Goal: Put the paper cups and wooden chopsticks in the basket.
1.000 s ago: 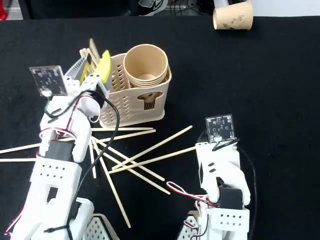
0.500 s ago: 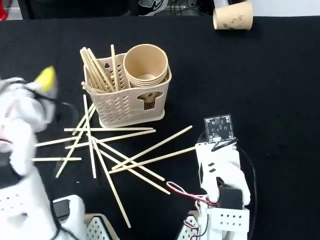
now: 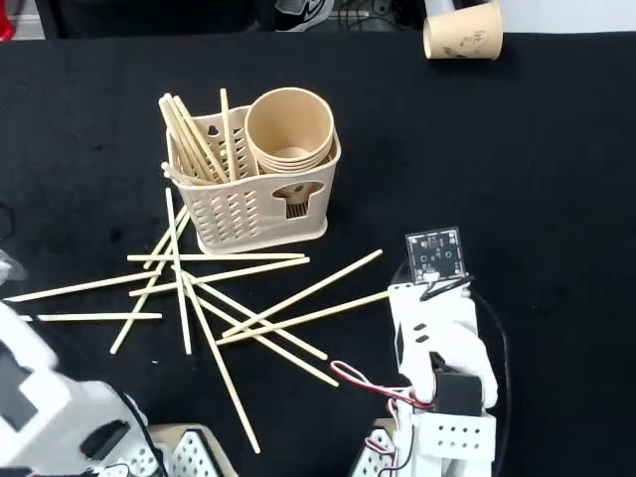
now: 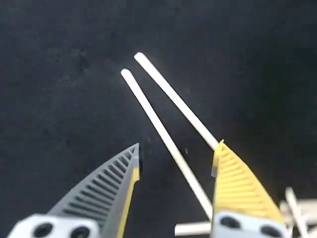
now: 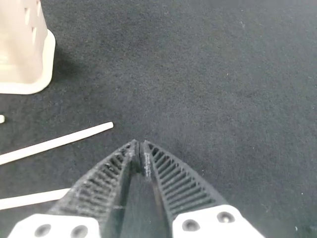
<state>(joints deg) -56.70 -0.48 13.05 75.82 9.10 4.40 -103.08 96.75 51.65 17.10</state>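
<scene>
Left arm [image 3: 50, 422] cut off at the frame corner, sticks scattered.
My left gripper [image 4: 178, 145] hangs partly open, empty, over two loose chopsticks [image 4: 163, 131] on the bench [image 4: 59, 99]. My right gripper [image 5: 139, 145] is pinched closed on nothing, another chopstick [image 5: 54, 142] near it. Stacked paper cups [image 3: 288, 124] sit in the basket [image 3: 260, 209]; lone cup [image 3: 462, 33] lies well apart.

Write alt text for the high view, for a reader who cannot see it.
A cream basket on a black table holds stacked paper cups and several wooden chopsticks, with many loose chopsticks crisscrossed on the table in front of it. Another paper cup lies at the far edge. The right arm and left arm are at the near edge.
</scene>
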